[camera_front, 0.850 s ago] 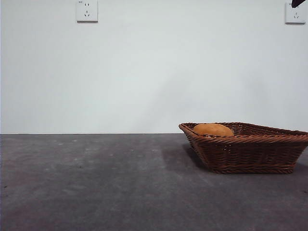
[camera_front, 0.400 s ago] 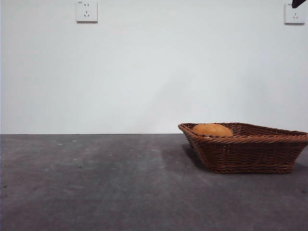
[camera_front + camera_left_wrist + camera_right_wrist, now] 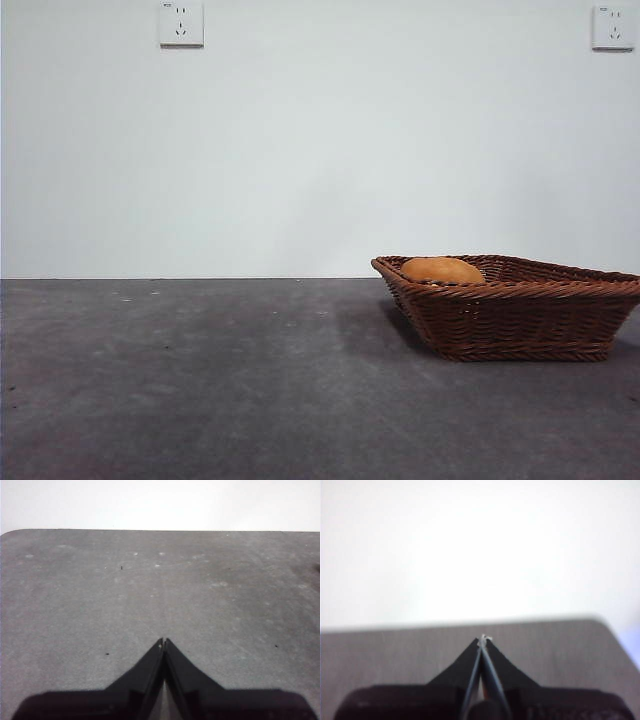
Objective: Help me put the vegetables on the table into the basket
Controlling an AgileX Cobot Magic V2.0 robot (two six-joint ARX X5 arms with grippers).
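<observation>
Judging from the table (image 3: 200, 400), which shows no loose vegetable in any view, you are at the final step. The potato (image 3: 443, 270) lies inside the basket (image 3: 520, 320), by its near-left corner; corn and eggplant cannot be seen. The left gripper (image 3: 163, 642) and right gripper (image 3: 483, 640) have jaws pressed together, empty, well apart from the basket. Next, confirm the basket's contents.

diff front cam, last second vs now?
The black arm tip that showed at the top right corner, by the wall socket, has gone out of view. The basket and the potato in it are where they were. Both grippers, left and right, are shut and empty.
</observation>
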